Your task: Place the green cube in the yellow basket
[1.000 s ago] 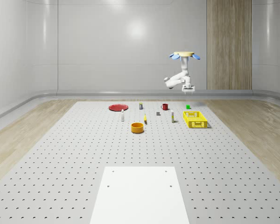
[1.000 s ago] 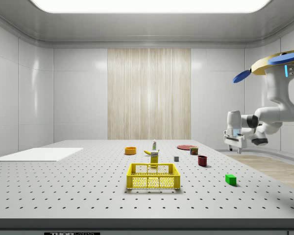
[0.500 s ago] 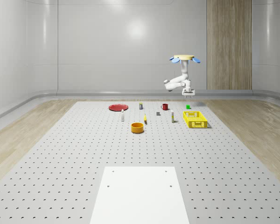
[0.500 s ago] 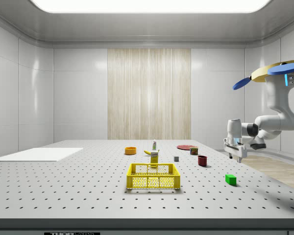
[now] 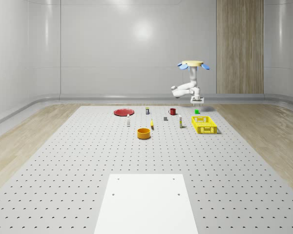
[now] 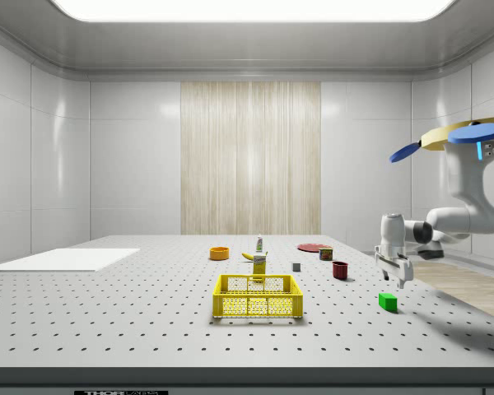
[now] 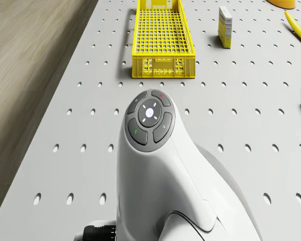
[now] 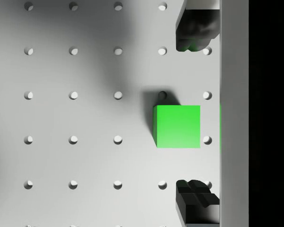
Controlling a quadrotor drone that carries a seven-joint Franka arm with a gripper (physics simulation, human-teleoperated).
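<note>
Even, bright light is coming from a ceiling panel (image 6: 251, 8), w/ soft glare showing on the back wall (image 5: 143, 30) behind the table (image 5: 88, 161). In the wrist view a broad soft shadow is falling across the table surface beside the green cube (image 8: 177, 126), and a narrow darker shadow is hugging the cube's edge. A black band is running along one border of that view, past the cube. The gripper (image 8: 195, 113) fingertips (image 8: 194, 38) are appearing dark and slightly blurred. Objects around the yellow basket (image 6: 258, 296) are casting only faint shadows.
</note>
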